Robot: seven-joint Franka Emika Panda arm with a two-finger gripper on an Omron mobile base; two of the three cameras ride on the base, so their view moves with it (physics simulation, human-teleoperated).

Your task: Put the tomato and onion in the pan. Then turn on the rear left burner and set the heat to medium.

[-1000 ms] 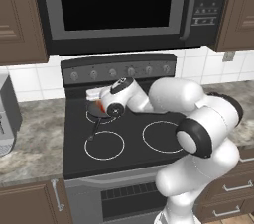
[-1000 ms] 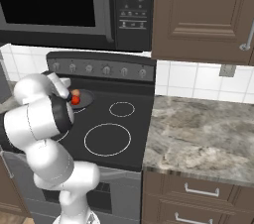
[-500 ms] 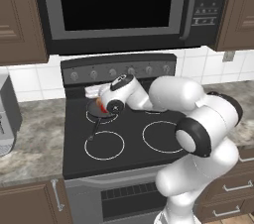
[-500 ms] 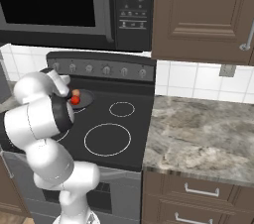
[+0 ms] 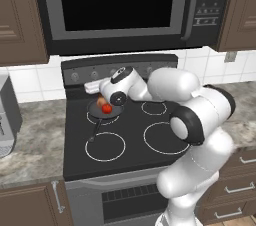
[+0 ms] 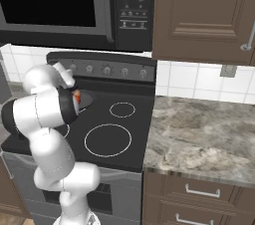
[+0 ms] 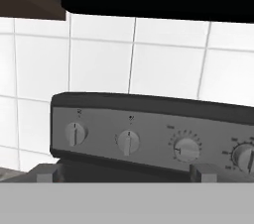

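Observation:
The black pan (image 5: pixel 111 112) sits on the rear left burner (image 5: pixel 95 121), its thin handle (image 5: pixel 94 131) pointing toward the stove's front. Inside it lie the red tomato (image 5: pixel 106 109) and, just behind it, the tan onion (image 5: pixel 101 101). The tomato (image 6: pixel 77 97) also peeks out beside my forearm in the right base view. My gripper (image 5: pixel 89 88) hovers above the pan's back rim, aimed at the stove's control panel (image 7: pixel 149 114). It is open and holds nothing, its fingertips (image 7: pixel 47 172) wide apart. A row of knobs (image 7: pixel 128 141) lies straight ahead.
Two large front rings (image 5: pixel 105 146) and a small rear right ring (image 5: pixel 155 107) mark the glass top. A microwave (image 5: pixel 115 5) hangs low over the stove. Granite counter (image 6: pixel 199 129) runs to the right; a grey appliance (image 5: pixel 6 115) stands at the left.
My hand has lifted off the pan and swung up and back toward the control panel. Tomato, onion and pan have stayed put.

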